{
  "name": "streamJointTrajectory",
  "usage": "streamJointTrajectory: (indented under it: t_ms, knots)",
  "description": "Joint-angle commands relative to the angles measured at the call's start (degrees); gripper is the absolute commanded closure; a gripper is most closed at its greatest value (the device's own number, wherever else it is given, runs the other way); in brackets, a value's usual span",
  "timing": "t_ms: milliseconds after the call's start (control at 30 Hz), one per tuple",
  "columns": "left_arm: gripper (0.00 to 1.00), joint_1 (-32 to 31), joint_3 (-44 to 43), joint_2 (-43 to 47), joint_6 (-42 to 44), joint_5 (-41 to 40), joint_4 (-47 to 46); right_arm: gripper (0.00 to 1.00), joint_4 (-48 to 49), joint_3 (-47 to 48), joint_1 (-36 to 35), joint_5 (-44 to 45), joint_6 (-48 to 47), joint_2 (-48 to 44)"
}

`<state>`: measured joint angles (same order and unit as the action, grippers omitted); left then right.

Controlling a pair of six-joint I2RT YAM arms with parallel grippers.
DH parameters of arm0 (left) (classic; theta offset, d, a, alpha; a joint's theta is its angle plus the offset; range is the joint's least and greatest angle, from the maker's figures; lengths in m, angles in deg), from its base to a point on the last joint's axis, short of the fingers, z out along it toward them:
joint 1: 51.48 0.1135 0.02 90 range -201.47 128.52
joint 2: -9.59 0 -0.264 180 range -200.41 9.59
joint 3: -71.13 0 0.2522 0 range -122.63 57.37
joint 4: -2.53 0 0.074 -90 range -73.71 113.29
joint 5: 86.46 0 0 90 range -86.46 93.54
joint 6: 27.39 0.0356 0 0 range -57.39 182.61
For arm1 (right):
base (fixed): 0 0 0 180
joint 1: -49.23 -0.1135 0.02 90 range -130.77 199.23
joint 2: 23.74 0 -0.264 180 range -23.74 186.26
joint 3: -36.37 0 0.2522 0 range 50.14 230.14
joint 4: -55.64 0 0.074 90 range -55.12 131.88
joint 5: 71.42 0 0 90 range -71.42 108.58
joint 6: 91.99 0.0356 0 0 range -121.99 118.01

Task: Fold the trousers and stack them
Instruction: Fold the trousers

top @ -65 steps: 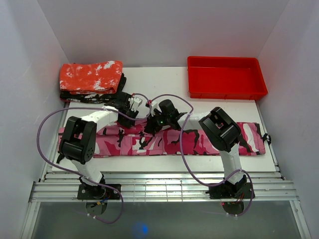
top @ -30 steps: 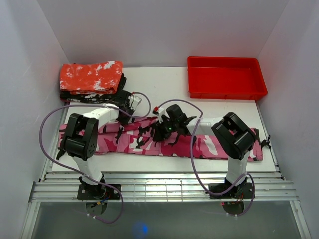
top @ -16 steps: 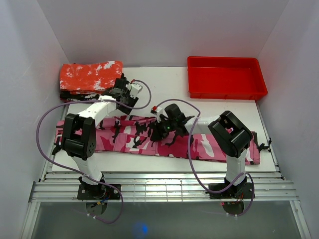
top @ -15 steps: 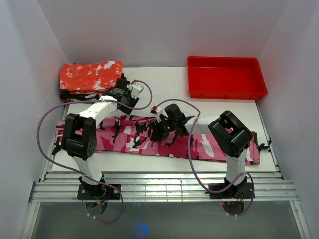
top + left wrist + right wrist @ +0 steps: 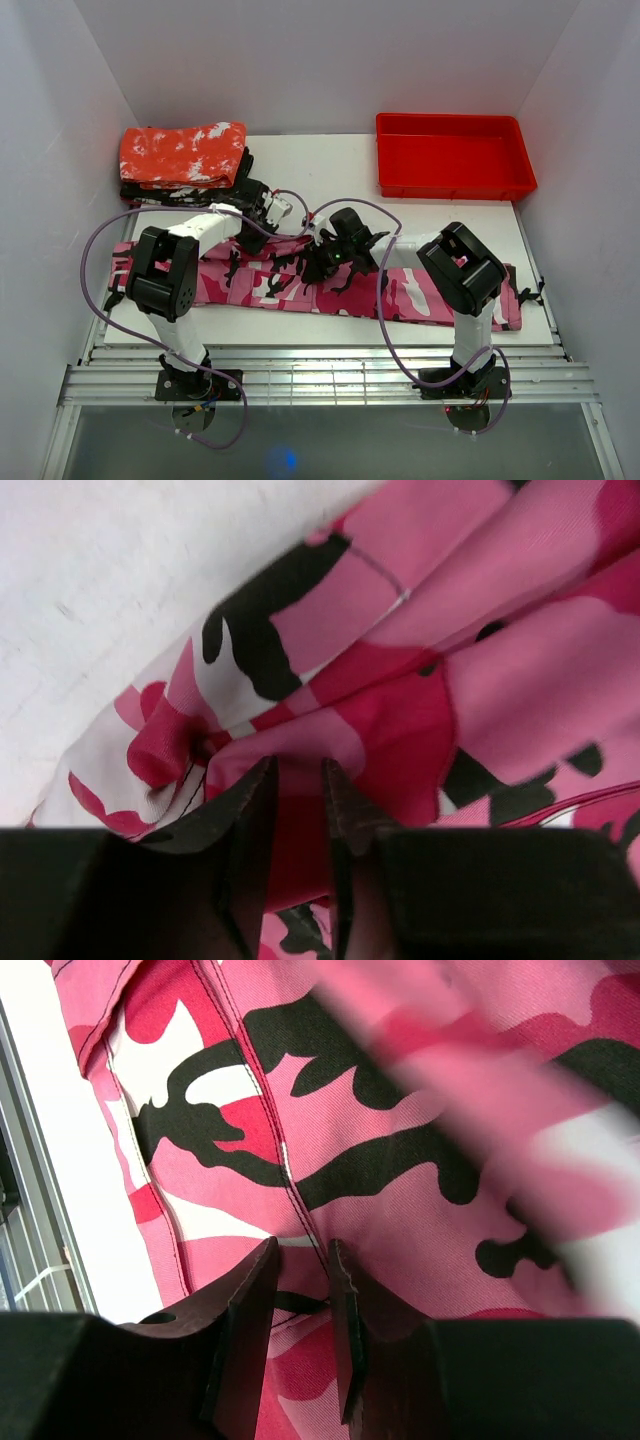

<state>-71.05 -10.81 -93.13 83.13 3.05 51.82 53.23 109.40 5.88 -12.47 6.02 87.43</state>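
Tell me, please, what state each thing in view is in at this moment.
trousers: stretched out along the table, rumpled at mid-length, not yet stacked.
left gripper: part open over the trousers.
right gripper: part open just above the trousers.
red tray: upright, empty.
folded red cloth: folded, lying on a dark pile.

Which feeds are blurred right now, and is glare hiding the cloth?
Right wrist: a smeared pink streak crosses the upper right; the trousers below it are sharp, stitching visible. Left wrist: cloth softens toward the right edge. Top view: sharp, evenly lit, no glare.
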Motion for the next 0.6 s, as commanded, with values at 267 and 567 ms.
streamJointTrajectory:
  t_ms: [267, 567]
  knots:
    - [0.41, 1.91, 2.44, 0.50, -0.39, -9.26, -1.60, 0.66, -14.87, -2.84, -0.68, 7.14, -1.95, 7.74]
    - [0.81, 3.40, -2.12, -4.07, -0.47, -5.49, -0.99, 0.68, -17.33, -2.40, -0.68, 8.81, -3.00, 9.06]
